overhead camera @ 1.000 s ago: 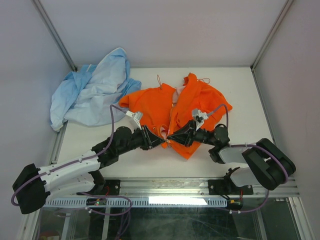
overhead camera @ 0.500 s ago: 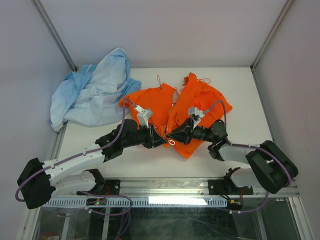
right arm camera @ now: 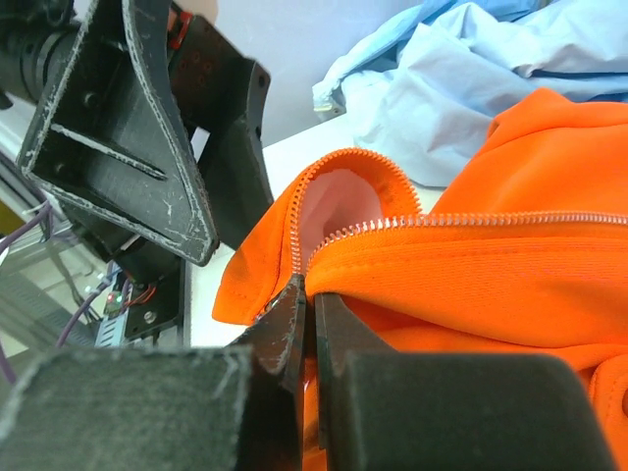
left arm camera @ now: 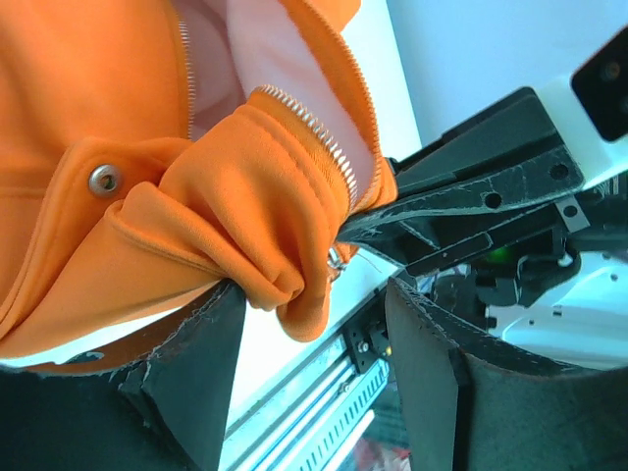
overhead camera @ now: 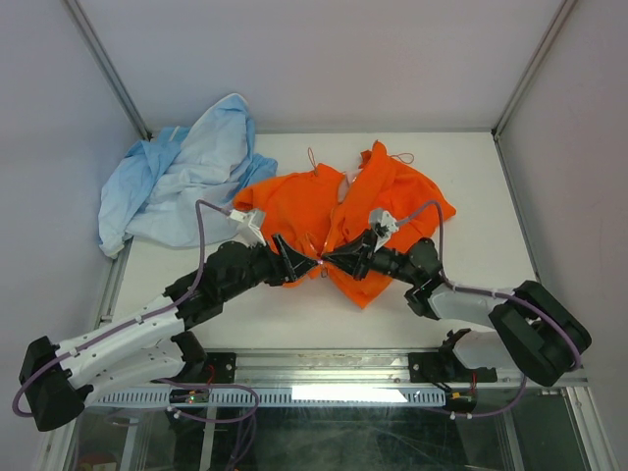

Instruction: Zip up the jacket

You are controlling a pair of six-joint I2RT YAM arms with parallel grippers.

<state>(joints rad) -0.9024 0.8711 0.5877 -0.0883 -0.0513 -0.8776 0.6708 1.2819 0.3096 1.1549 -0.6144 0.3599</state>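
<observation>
1. Both arms reach high over the table, and their grippers meet tip to tip at the lower front hem of the jacket.
2. The left gripper has its fingers apart, with a fold of hem between them. The right gripper is pinched tight on the zipper edge.
3. Compared with half a second ago, both grippers sit slightly farther up the jacket's front.
4. The jacket lies unzipped just right of a crumpled blue garment, with its pink lining showing.

From above, the left hand and right hand hide the jacket's zipper bottom.
</observation>
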